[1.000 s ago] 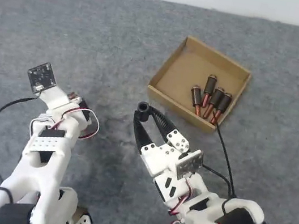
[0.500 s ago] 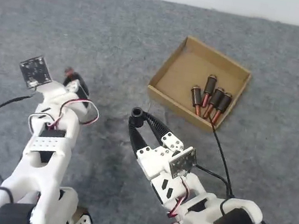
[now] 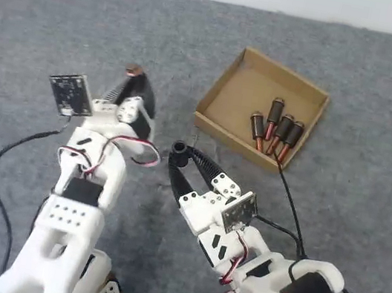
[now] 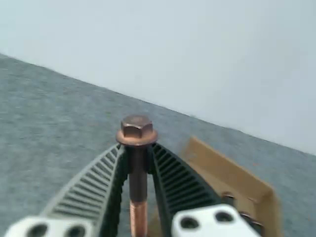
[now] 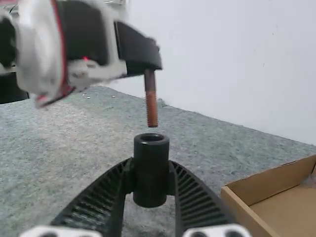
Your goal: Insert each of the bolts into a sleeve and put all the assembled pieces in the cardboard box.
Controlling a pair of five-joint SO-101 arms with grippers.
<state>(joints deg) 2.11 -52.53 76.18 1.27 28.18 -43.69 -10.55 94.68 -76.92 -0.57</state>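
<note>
Left gripper [image 3: 137, 85] is raised over the grey carpeted table top [image 3: 67, 20], its ribbed black jaws closed on a copper-coloured hex-head bolt [image 3: 133, 71]. In the left wrist view the bolt [image 4: 137, 148] stands upright between the jaws of the gripper [image 4: 137, 153], head clear above the tips. Right gripper [image 3: 178, 160] sits lower and nearer the middle, clamped on a short black cylindrical sleeve [image 3: 179, 148] held with its bore facing up. From the right wrist view we note the bolt's threaded end [image 5: 151, 106] hanging just above the sleeve's open mouth [image 5: 150, 165], a small gap between them and no contact. The shallow brown cardboard box [image 3: 227, 138] lies beyond and to the right of the sleeve, its near wall close by but apart. Four assembled bolt-and-sleeve pieces [image 3: 274, 132] lie side by side against its right wall, and the left part of the box floor is bare. Broad open carpet lies left of and beyond the left gripper. A black cable [image 3: 292, 204] from the right arm runs up to the box's near corner.
</note>
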